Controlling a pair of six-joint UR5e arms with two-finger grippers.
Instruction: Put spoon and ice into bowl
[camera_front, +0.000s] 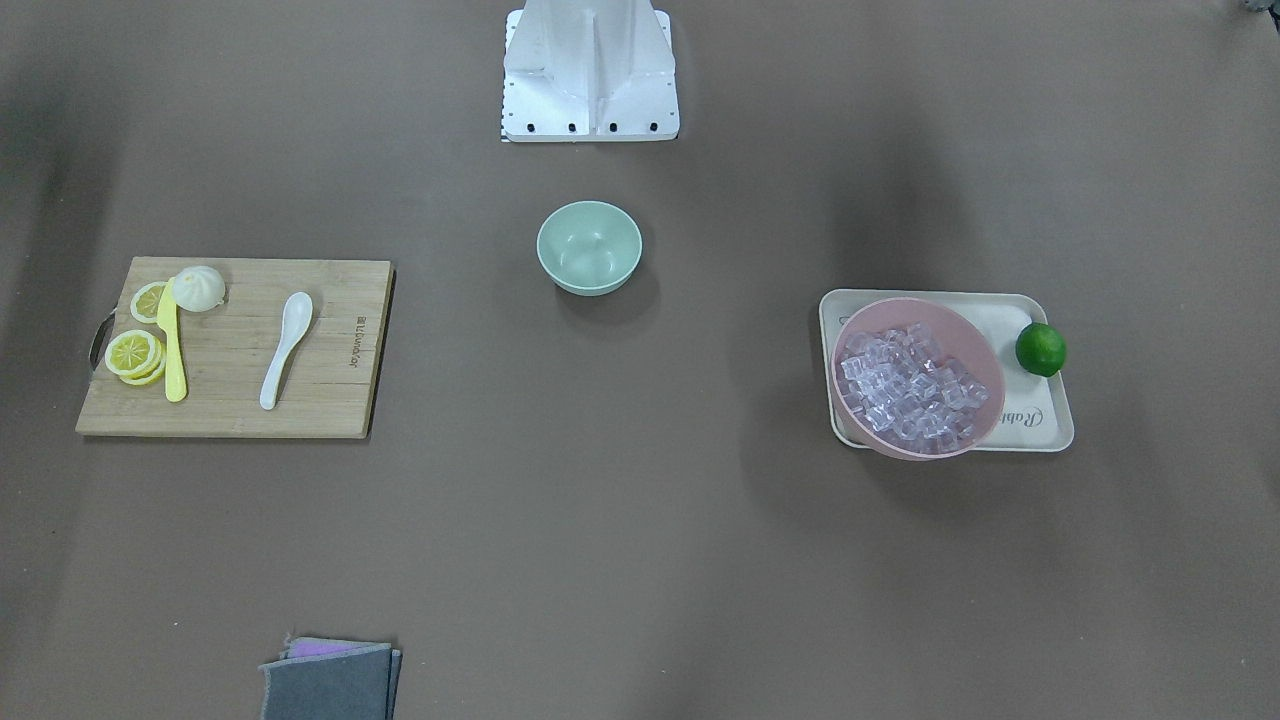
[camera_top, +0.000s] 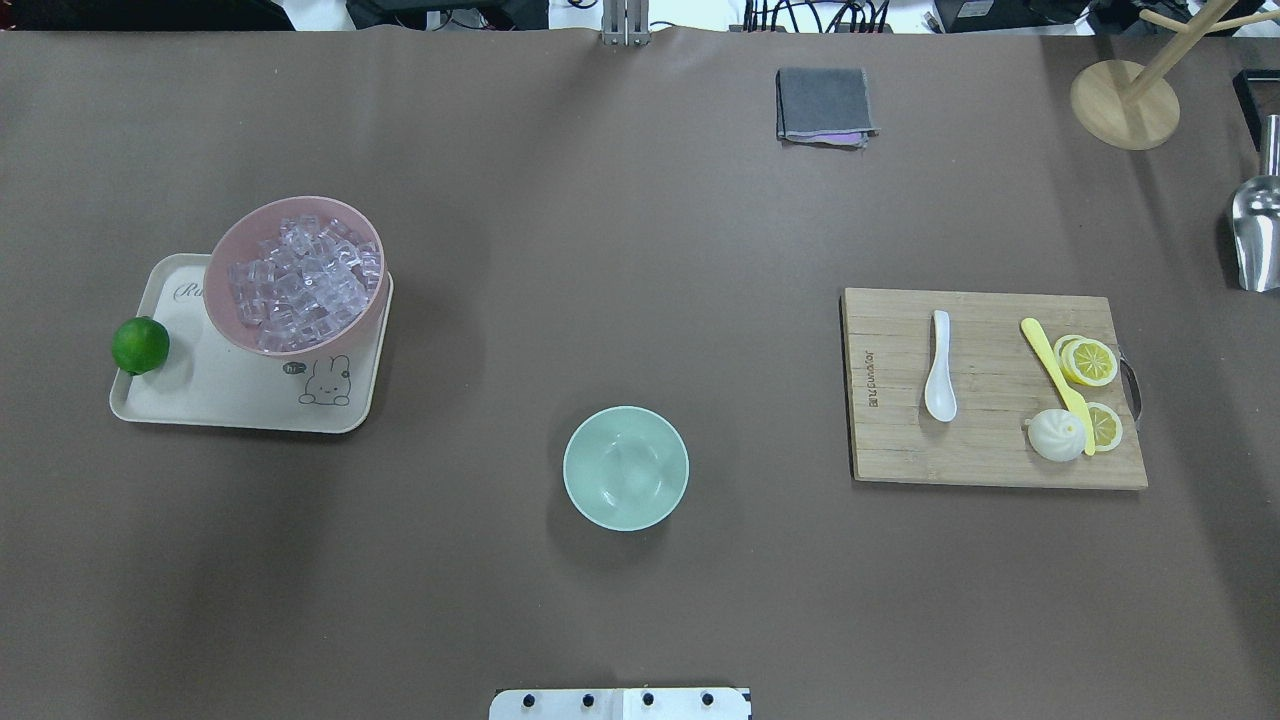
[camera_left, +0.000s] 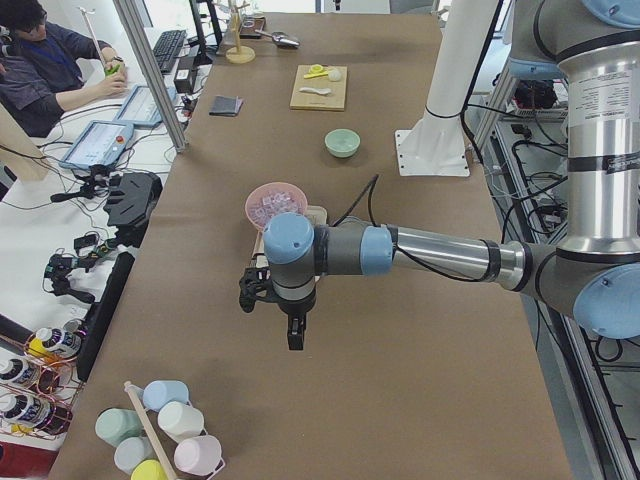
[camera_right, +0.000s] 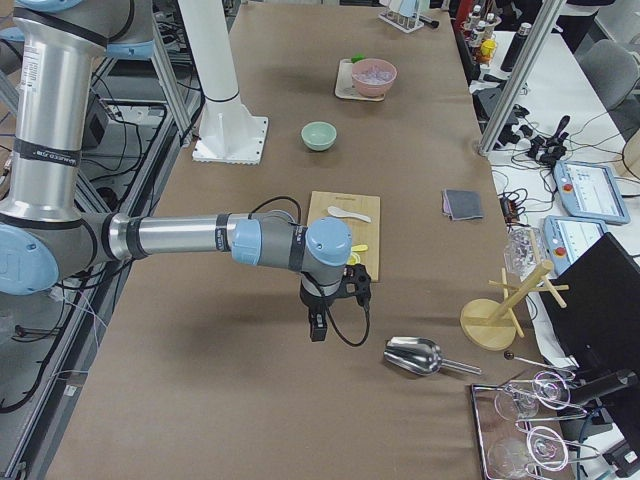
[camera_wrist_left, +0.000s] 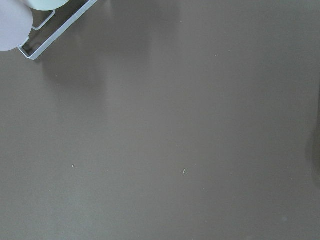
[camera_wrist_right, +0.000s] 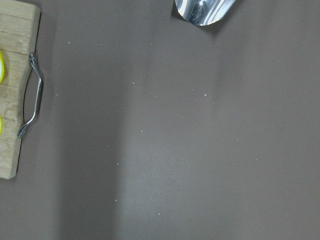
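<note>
The white spoon (camera_top: 940, 366) lies on the wooden cutting board (camera_top: 900, 450) on the table's right side, on the left in the front view (camera_front: 286, 348). The clear ice cubes (camera_top: 300, 282) fill the pink bowl (camera_top: 228, 250) on a cream tray (camera_top: 200, 400) at the left. The mint-green bowl (camera_top: 626, 467) stands empty in the middle near the robot's base, also in the front view (camera_front: 589, 247). My left gripper (camera_left: 256, 291) hovers over the table's left end, and my right gripper (camera_right: 352, 284) over the right end. They show only in the side views, so I cannot tell whether they are open or shut.
A lime (camera_top: 140, 344) sits on the tray's edge. A yellow knife (camera_top: 1056, 384), lemon slices (camera_top: 1088, 361) and a bun (camera_top: 1056, 435) share the board. A folded grey cloth (camera_top: 824, 104), a wooden stand (camera_top: 1125, 103) and a metal scoop (camera_top: 1258, 232) lie at the far side.
</note>
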